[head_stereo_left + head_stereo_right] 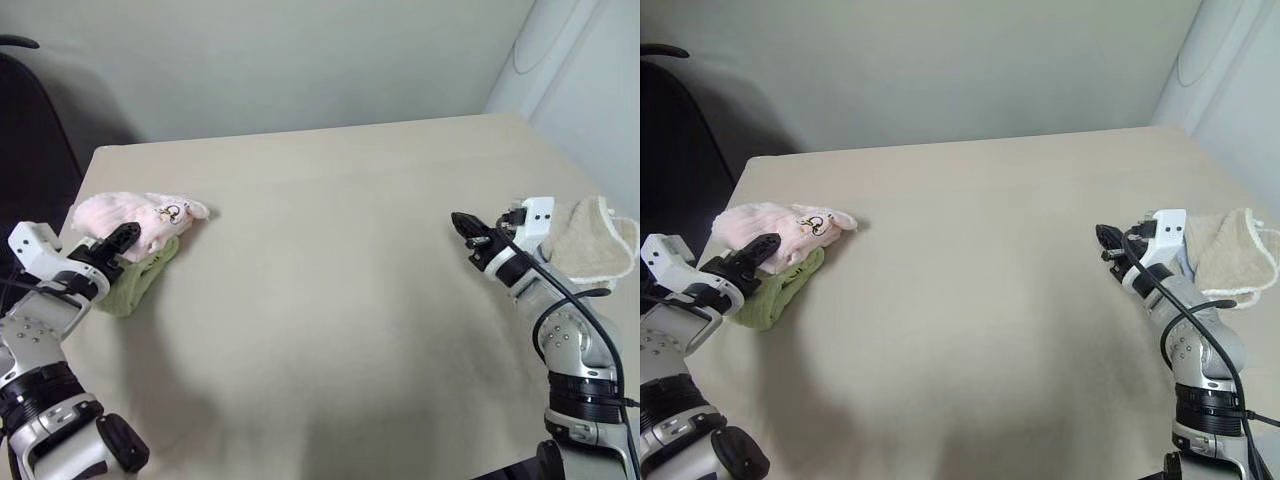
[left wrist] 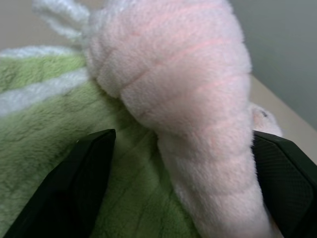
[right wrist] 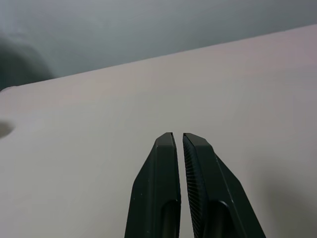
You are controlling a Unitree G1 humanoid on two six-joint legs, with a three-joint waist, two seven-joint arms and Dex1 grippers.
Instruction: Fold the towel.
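Watching the left edge of the table (image 1: pixel 330 330) is your first job: the pink towel (image 1: pixel 135 215) lies bunched there, near the far left corner, resting partly on a green towel (image 1: pixel 140 280) that sits right against that edge. Your left gripper (image 1: pixel 122 238) is level at the pile with its jaws spread wide; in the left wrist view a fat roll of pink terry stands between the two fingers (image 2: pixel 74 188), with green pile directly under it, and nothing is clamped. Risk one: closing from here could pinch green fabric along with the pink, so both cloths would lift together. Risk two: any drag toward the left edge could slide the green towel off the table, since it has little support left there. Risk three: the pink towel looks rolled rather than flat, so a grab at mid-roll gives you no corner to fold from. Your right gripper (image 1: pixel 470 232) hovers near the right edge with its fingers pressed together and empty, just beside a beige towel (image 1: pixel 595 240) that overhangs that edge; a careless sweep could knock it off. Open room lies across the bare centre of the table, well apart from both piles.
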